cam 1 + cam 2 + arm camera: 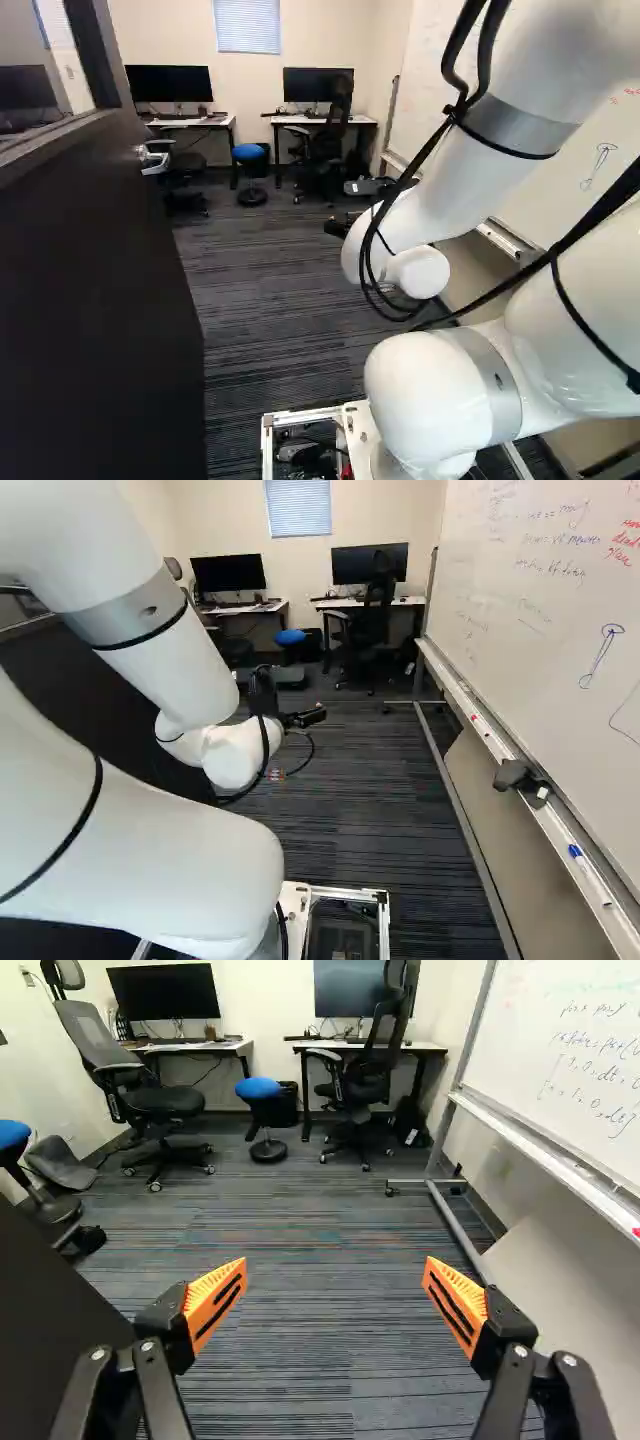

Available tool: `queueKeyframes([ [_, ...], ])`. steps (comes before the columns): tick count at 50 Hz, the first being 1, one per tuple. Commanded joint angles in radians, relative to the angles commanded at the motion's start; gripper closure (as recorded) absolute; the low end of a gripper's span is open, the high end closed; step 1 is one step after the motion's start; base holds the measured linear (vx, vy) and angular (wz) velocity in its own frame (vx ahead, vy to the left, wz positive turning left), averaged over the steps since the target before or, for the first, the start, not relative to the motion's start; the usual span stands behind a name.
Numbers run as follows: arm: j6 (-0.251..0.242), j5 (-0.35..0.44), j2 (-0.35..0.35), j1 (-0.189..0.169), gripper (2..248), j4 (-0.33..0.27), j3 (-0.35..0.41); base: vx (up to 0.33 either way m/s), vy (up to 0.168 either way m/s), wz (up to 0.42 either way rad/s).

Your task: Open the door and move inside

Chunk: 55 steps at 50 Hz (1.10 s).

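The dark door [95, 300] stands open along the left of the left base view, its silver lever handle [154, 160] near the far edge. My gripper [292, 718] is held out ahead of the arm, to the right of the door, its fingertips hard to make out there. In the wrist view the gripper [335, 1295] is open wide, with only carpet beyond the gap between its orange pads. A dark part of the door [50, 1330] shows beside one finger, apart from it. The handle is out of that view.
Carpeted floor [300, 1220] stretches ahead into the room. A whiteboard [560, 590] on a wheeled frame [450, 790] lines the right side. Desks with monitors [165, 992], office chairs [145, 1090] and a blue stool [260, 1090] stand by the far wall.
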Motion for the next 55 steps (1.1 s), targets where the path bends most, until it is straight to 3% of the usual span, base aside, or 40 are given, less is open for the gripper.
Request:
queueKeyframes([
  [55, 0.0, 0.0, 0.0, 0.0, 3, 0.0, 0.0, 0.162, 0.0, -0.004],
])
